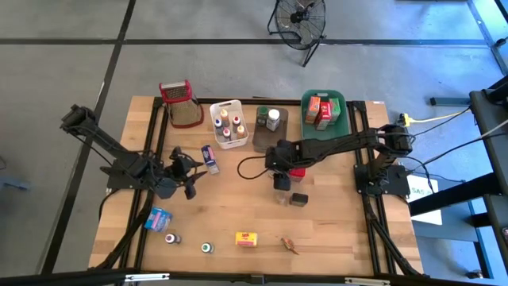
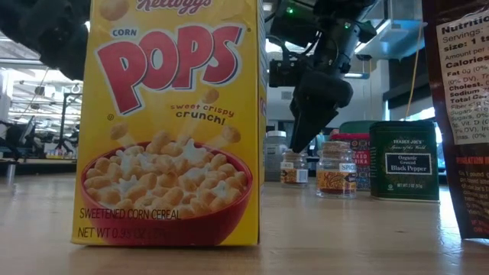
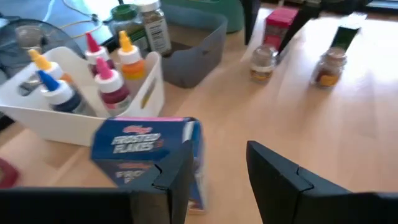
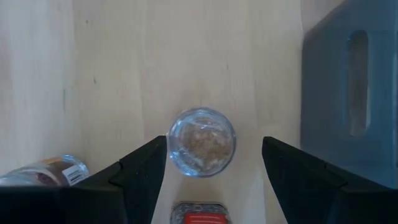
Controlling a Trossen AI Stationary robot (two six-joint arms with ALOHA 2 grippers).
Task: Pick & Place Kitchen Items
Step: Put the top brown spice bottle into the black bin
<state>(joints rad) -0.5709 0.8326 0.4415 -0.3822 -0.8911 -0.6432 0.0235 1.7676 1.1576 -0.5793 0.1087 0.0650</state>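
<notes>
My left gripper point(image 1: 191, 171) stands open at the table's left middle, just left of a small blue Frosted Flakes box point(image 1: 209, 158) that stands upright. In the left wrist view the box point(image 3: 146, 149) shows past one finger, beside the gap and not in it. My right gripper point(image 1: 279, 167) points down, open, at the table's middle. A small clear-lidded spice jar point(image 4: 202, 142) stands on the wood below and between its fingers, apart from both. The low view shows this gripper point(image 2: 309, 114) above several jars point(image 2: 336, 169).
At the far edge stand a white tub of bottles point(image 1: 228, 124), a grey tub point(image 1: 270, 119), a green tub point(image 1: 324, 110) and a grater point(image 1: 182, 103). A black pepper tin point(image 1: 298, 199) is near the right gripper. Near edge: blue box point(image 1: 159, 218), yellow box point(image 1: 247, 238), small bottles.
</notes>
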